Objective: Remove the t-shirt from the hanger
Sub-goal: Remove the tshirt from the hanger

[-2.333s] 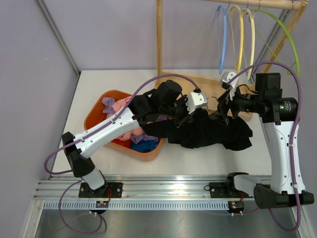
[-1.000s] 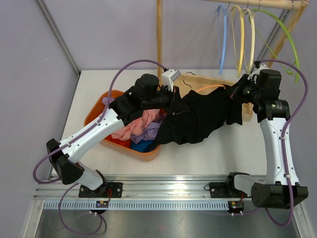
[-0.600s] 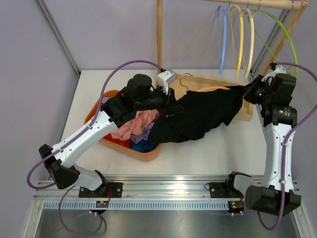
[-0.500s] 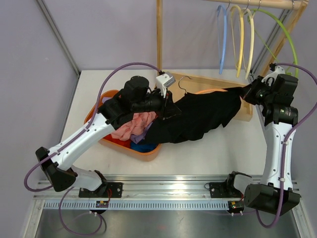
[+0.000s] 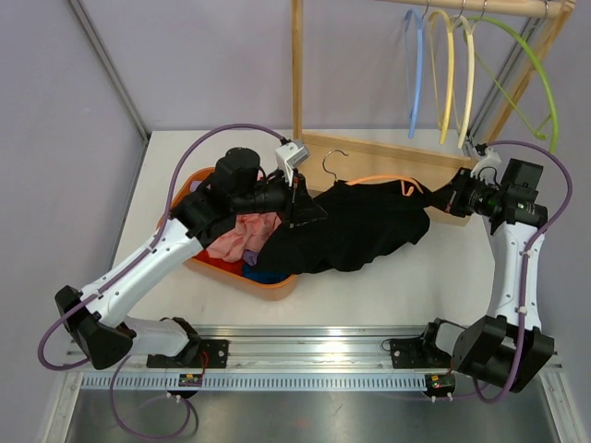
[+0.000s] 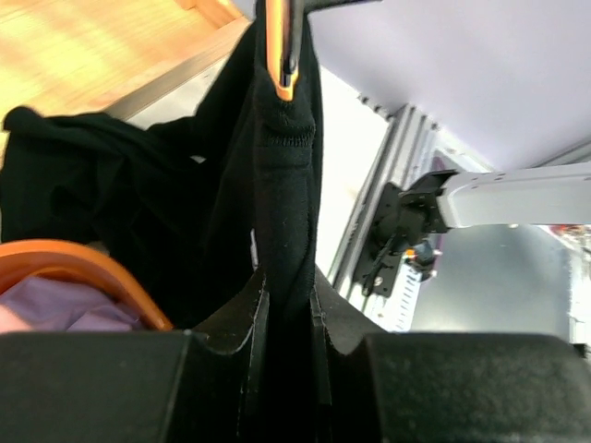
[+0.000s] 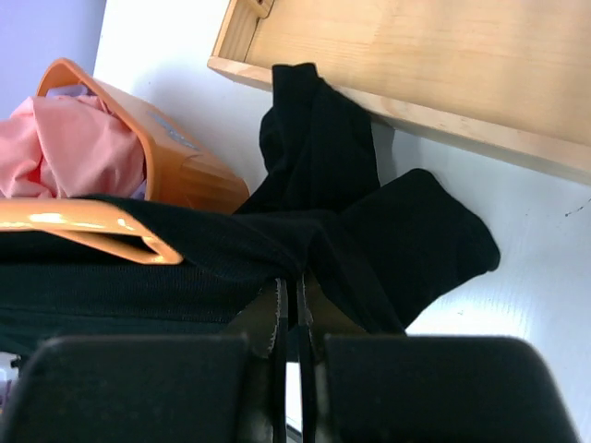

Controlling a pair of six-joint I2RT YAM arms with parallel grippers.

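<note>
t-shirt: plain black is shown; a ribbed black edge is seen in the wrist views.
hanger: bright orange is seen, with a grey metal hook.
basket: orange.
clothes in basket: plain pink, lilac, blue and red are seen.
surface: white.
wooden tray: pale wood with a fine grain.
rack pole: light wood.
hanging hangers: blue hanger, yellow hanger, cream hanger, green hanger.
arms: white shells with black joints.
cables: purple.
left end effector: black.
right end effector: black.
walls: pale lilac-grey.
rail: silver.
</note>
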